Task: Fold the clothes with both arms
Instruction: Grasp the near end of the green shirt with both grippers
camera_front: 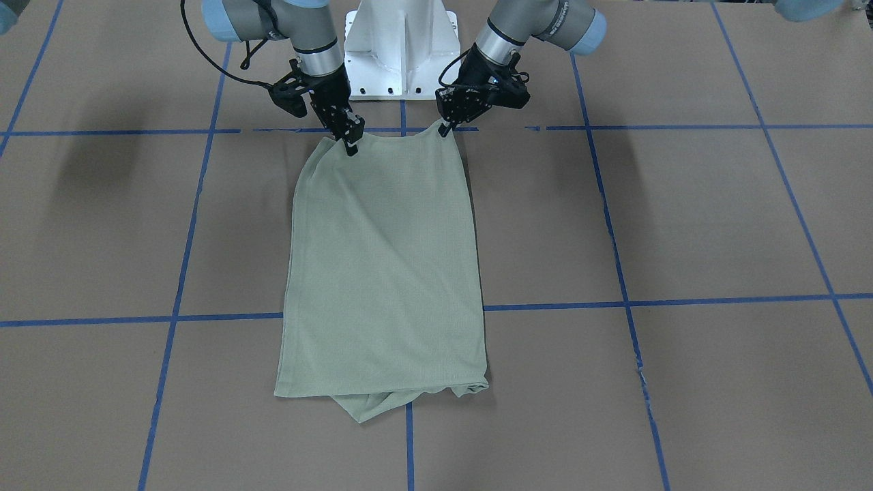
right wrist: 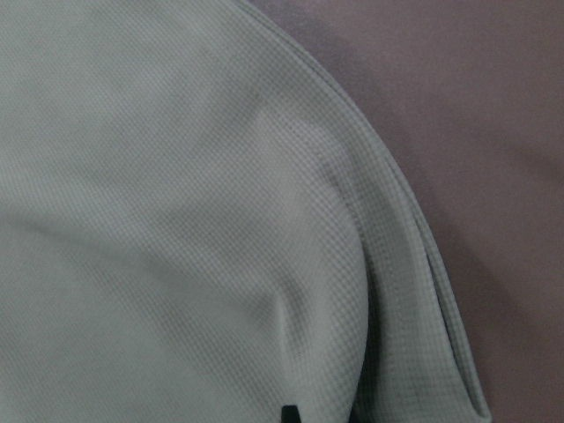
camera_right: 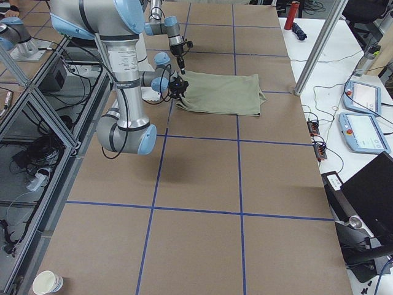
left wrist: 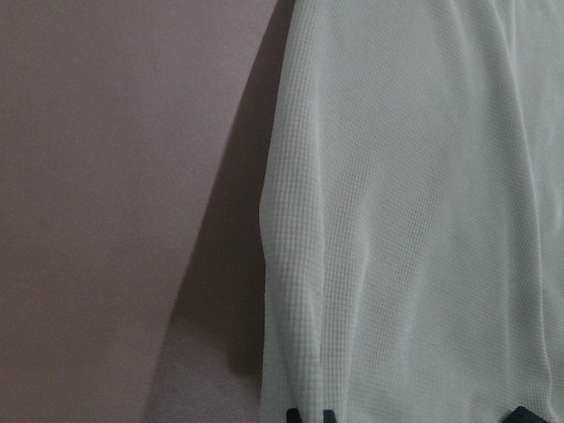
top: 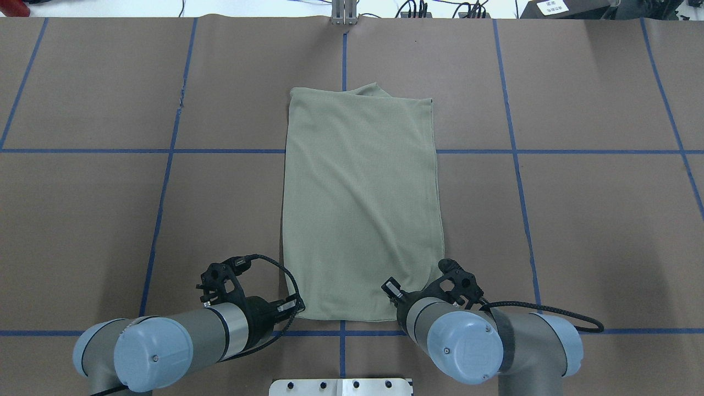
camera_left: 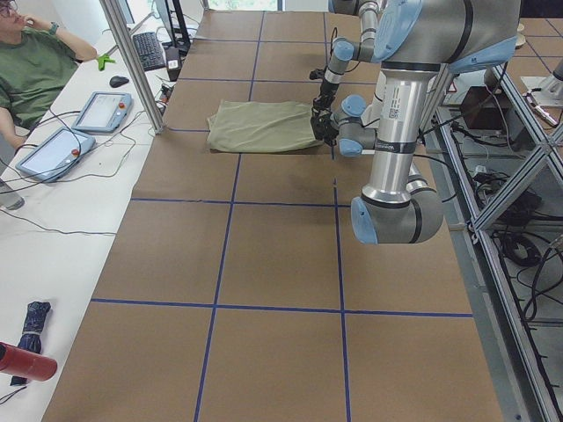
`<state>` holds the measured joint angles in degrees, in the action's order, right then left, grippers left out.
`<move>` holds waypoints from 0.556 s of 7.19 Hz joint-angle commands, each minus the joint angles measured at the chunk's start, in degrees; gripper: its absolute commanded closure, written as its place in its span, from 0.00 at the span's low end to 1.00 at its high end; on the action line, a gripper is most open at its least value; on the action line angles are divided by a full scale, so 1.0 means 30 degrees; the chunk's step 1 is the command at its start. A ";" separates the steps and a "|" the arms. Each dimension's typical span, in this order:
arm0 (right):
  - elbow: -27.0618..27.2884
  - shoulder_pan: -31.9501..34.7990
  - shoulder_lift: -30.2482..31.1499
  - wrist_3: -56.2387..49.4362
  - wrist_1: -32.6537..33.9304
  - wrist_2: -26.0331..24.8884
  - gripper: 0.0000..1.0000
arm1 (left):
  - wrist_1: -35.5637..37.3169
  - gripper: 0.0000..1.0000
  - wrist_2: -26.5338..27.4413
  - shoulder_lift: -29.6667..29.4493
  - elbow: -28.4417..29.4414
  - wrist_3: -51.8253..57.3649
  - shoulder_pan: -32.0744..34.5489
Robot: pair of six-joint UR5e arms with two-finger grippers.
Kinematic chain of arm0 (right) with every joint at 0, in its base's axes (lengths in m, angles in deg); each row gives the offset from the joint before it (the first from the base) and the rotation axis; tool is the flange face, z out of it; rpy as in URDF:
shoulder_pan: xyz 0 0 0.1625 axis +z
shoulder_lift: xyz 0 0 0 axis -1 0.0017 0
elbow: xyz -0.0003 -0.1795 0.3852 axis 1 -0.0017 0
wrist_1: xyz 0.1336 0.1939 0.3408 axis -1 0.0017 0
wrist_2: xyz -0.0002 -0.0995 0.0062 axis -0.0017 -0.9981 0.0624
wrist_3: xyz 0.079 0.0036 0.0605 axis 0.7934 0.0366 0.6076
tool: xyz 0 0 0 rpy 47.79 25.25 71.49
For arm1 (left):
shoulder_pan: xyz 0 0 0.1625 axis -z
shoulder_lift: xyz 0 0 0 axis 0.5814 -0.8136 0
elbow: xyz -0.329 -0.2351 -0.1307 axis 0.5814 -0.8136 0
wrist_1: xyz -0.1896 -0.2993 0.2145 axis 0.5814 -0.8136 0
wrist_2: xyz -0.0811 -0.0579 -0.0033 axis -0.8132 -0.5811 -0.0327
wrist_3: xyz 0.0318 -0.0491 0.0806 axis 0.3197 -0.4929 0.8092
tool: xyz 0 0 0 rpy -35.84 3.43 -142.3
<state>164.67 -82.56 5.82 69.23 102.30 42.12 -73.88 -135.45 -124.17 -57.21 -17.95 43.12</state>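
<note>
Across the whole workspace runs a flat table covered in brown paper [camera_front: 682,218], marked into large squares by blue tape lines [camera_front: 682,300]. A white metal pedestal base [camera_front: 399,48] stands at the robot's edge of it. Along the far long side is a white desk where a seated person in a green top [camera_left: 31,66] has two grey tablet-like pendants [camera_left: 101,112] in front of them, beside a slanted aluminium post [camera_left: 132,61]. A red cylindrical bottle [camera_left: 26,360] lies on that desk toward the robot's left end. A white paper cup [camera_right: 48,283] sits at the table's corner on the robot's right.

At the table's middle lies the sage-green knit shirt [camera_front: 385,259], folded into a long, narrow rectangle running straight away from the pedestal. Its far end lies past the cross line of tape, and an under-layer pokes out beyond the edge there. The near edge lies just in front of the pedestal.

The black two-finger left gripper [camera_front: 447,127] is pinched on one near corner, which rises to a small peak. The black two-finger right gripper [camera_front: 350,142] is closing on the other near corner. Bare brown paper spreads wide on both long sides of the shirt and beyond its far end.
</note>
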 commanded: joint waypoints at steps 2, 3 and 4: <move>0.2427 0.0219 0.0148 -0.0007 0.1307 0.0091 1.00 | 0.0436 1.00 -0.1715 0.0146 -0.2068 0.0116 0.0344; 0.4441 0.0190 0.0089 -0.0240 0.3725 0.0266 1.00 | 0.2295 1.00 -0.2599 0.0233 -0.4256 0.0117 0.0377; 0.6984 0.0074 0.0060 -0.0271 0.5838 0.0470 1.00 | 0.4953 1.00 -0.3681 0.0176 -0.6917 0.0117 0.0406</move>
<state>177.11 -82.09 6.11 68.75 112.01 42.84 -67.07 -142.59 -123.64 -69.13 -17.64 44.12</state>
